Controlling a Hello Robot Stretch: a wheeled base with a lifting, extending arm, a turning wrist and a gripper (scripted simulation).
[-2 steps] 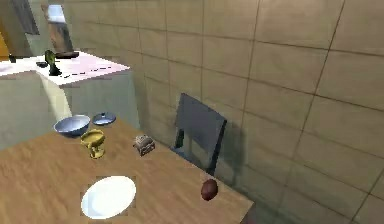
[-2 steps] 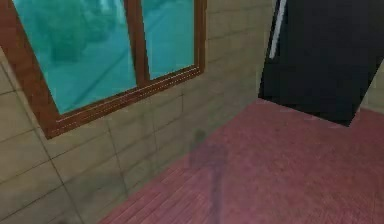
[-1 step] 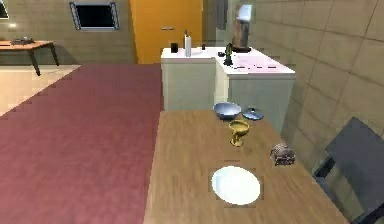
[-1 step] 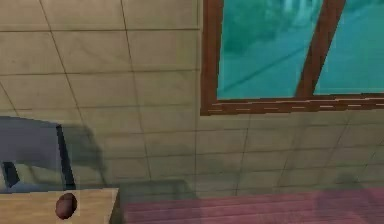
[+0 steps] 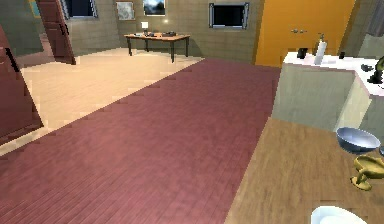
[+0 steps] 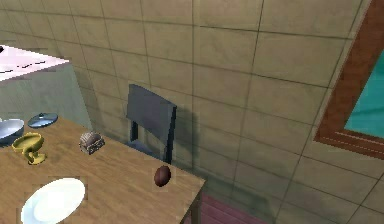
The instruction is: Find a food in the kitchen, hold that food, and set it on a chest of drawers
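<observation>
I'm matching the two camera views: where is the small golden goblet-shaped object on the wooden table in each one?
Forward view: the small golden goblet-shaped object stands at the right edge, low down, on the brown wooden table.
Arm side view: the object stands near the left edge, below the middle.
Shared landmark: the round blue-grey bowl, just above it in both pictures.

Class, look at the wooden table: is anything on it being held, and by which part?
Nothing there is seen held. The brown oval thing, the plate and the bowl all rest on the table.
</observation>
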